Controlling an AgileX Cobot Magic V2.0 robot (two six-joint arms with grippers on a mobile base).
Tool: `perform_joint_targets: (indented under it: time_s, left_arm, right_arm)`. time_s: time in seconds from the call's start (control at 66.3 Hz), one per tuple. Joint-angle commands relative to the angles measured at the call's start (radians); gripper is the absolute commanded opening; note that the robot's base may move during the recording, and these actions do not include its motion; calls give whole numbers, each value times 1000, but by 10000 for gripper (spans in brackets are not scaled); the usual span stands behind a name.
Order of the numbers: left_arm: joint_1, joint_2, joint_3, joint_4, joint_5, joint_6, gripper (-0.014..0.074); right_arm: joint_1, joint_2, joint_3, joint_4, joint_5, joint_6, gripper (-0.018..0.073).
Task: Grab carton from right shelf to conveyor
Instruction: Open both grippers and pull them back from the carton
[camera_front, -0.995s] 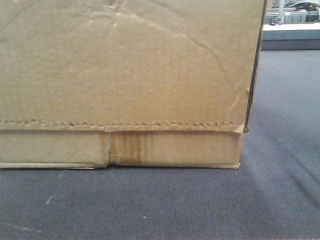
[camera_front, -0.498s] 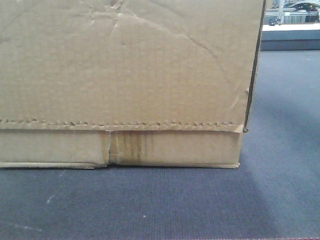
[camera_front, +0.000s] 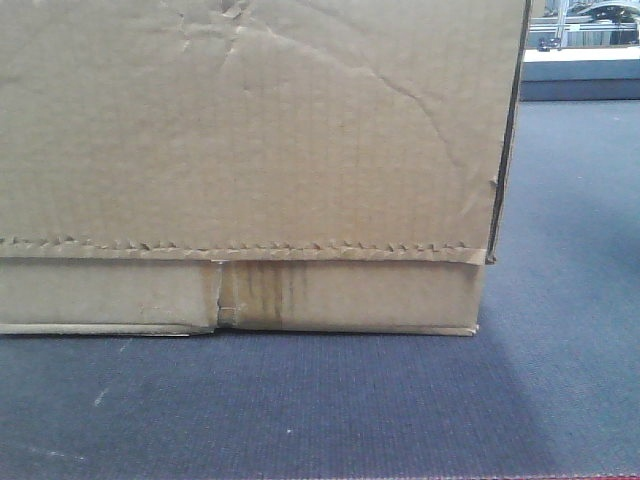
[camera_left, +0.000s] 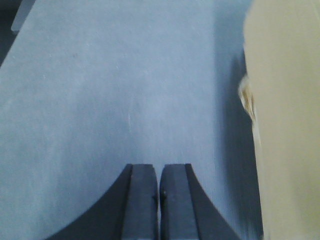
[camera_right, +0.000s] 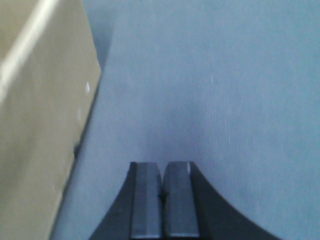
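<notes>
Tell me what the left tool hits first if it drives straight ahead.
Probably nothing but the conveyor. The left tool, shut, points along bare belt, and the carton stands off to its right, outside that line. Depth is unclear.

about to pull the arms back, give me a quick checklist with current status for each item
1. Large brown corrugated cardboard carton resting on the ribbed dark grey-blue conveyor belt: ok, bottom edge sits flat on it.
2. Left gripper free of the carton: ok, shut on nothing, carton wall to its right.
3. Right gripper free: ok, shut on nothing, carton to its left.
4. Carton upright, not tilted: ok in the front view.
5. Belt beside each gripper clear: ok where visible.
6. Carton's far side and top: cannot tell, out of view.
</notes>
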Motion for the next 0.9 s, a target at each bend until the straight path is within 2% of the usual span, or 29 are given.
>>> perform_joint_targets:
  time_s: [0.0,0.256,0.498,0.679,0.89]
  left_arm:
    - [5,-117,98,-5,-62,8,15]
    - [5,-500,246,-3,-83,17,15]
    - [5,-799,286,-3,-83,34,15]
    - [5,-859,294,-3,-42,34,15]
    - [5,-859,294,-5,-6,34,15]
  right_arm:
    - [-4,-99,119,-12,-95,-12,-68]
    - [-4,-442,381,-16,-234,-68,-68]
    - [-4,-784,478,-16,-241,-105,-68]
    - [-4,-933,489,-16,-241,-105,-68]
    - [-4,-944,489,-16,-249,-105,-68]
